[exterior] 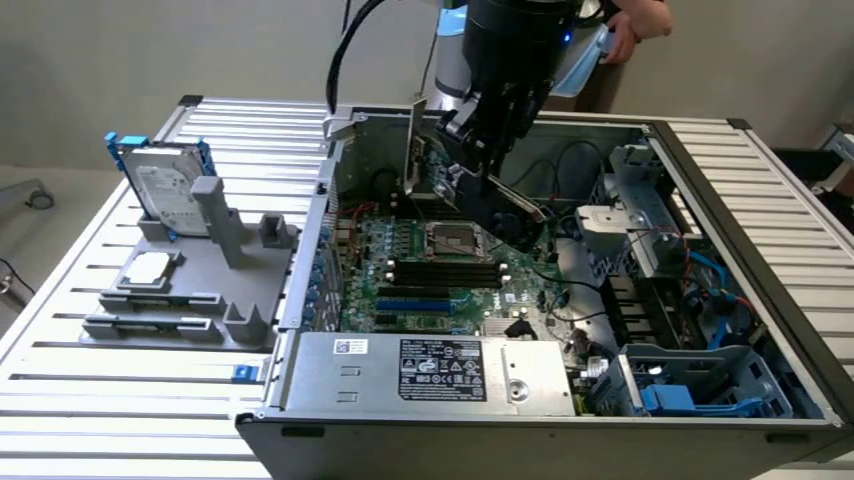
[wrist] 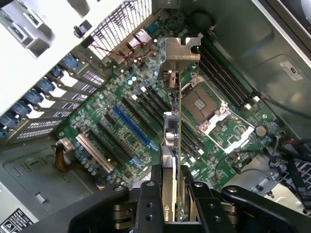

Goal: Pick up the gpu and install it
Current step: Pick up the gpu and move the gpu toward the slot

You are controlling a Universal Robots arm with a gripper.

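My gripper [exterior: 483, 140] hangs inside the open computer case, shut on the gpu [exterior: 505, 208]. The card is tilted, a little above the green motherboard [exterior: 400, 262], over its far side near the processor socket. In the wrist view the gpu [wrist: 174, 131] shows edge-on, clamped between the black fingers [wrist: 150, 204], and the gripper [wrist: 171, 196] holds its near end. Its silver end bracket [wrist: 182, 48] points towards the case's rear wall. The blue expansion slot [wrist: 132, 127] lies beside the card's line, apart from it.
The case walls [exterior: 320, 210] close in the board. A power supply [exterior: 427, 370] sits at the front, with drive cages and cables [exterior: 667, 300] on the exterior view's right. A hard drive in a blue frame [exterior: 167, 185] stands on a grey fixture at the left. A person's hand [exterior: 641, 25] is behind.
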